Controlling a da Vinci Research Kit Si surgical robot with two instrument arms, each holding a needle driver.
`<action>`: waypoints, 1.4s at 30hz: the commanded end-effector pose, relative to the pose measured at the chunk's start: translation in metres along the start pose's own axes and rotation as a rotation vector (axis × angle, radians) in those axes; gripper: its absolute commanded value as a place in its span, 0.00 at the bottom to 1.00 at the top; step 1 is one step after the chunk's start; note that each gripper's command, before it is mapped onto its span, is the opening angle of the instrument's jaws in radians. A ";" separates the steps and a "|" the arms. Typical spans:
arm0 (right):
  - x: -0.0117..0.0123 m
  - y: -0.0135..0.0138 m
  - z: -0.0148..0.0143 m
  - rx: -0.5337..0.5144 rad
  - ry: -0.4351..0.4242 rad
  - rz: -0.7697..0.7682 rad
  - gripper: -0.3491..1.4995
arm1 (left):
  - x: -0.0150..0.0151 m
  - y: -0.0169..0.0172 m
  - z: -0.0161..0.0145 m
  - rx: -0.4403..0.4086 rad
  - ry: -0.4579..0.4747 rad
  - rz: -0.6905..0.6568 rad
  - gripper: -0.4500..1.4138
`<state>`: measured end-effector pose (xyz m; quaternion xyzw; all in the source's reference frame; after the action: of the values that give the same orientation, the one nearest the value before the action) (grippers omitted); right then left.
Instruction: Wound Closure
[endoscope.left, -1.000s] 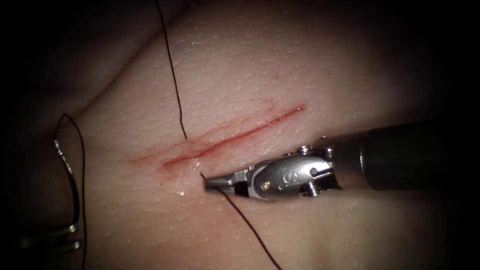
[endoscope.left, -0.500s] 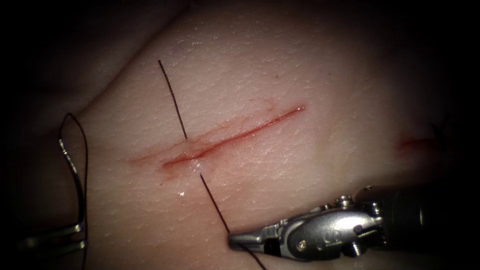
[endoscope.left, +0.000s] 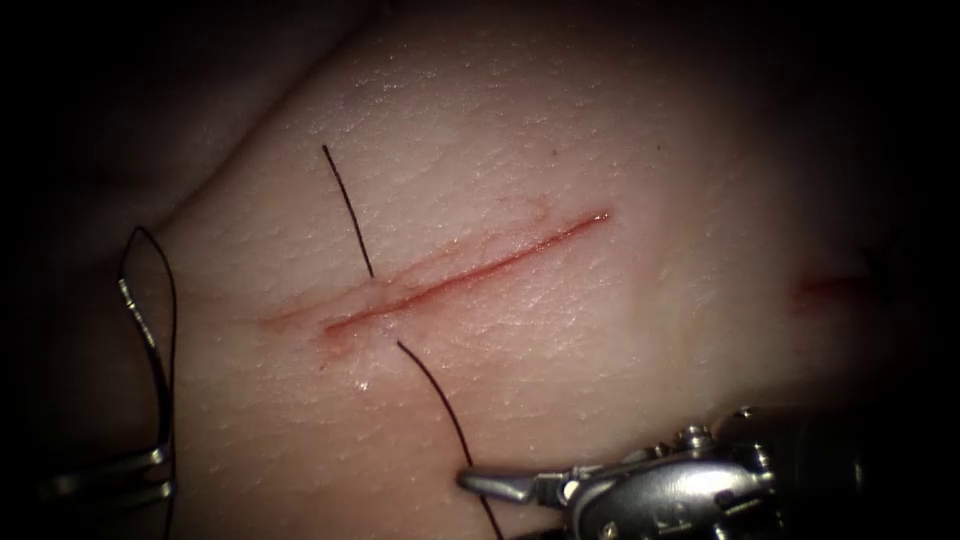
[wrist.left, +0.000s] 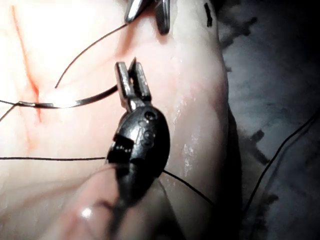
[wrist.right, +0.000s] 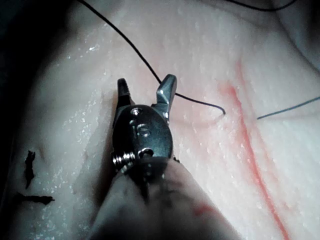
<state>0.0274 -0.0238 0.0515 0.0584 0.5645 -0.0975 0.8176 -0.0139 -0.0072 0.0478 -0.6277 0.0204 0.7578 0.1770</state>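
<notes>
Needle (wrist.left: 75, 103) pinched near its tip end by left tool (wrist.left: 133, 80), off the tissue (endoscope.left: 560, 130). Right tool (wrist.right: 147, 92) jaws spread, thread (wrist.right: 145, 62) passing between them.

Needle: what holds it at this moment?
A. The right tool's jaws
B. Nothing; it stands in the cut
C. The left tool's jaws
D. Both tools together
C: in the left wrist view the left tool is shut on the needle near the end away from its thread, out of the tissue, while the right tool stands open and holds nothing.
</notes>
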 end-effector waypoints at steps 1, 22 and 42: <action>-0.0007 0.0007 -0.0002 -0.018 -0.057 0.012 0.87 | -0.0005 0.0008 0.0004 -0.002 0.000 -0.003 0.00; -0.0062 0.0178 0.0052 -0.164 -0.185 0.467 0.84 | -0.0006 0.0010 0.0003 -0.002 0.000 -0.001 0.00; -0.0139 0.0190 0.0151 -0.112 -0.070 0.939 0.78 | -0.0007 0.0010 -0.0002 -0.006 0.002 0.000 0.00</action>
<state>0.0401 -0.0068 0.0690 0.2596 0.4531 0.3123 0.7936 -0.0134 -0.0075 0.0478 -0.6287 0.0200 0.7575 0.1746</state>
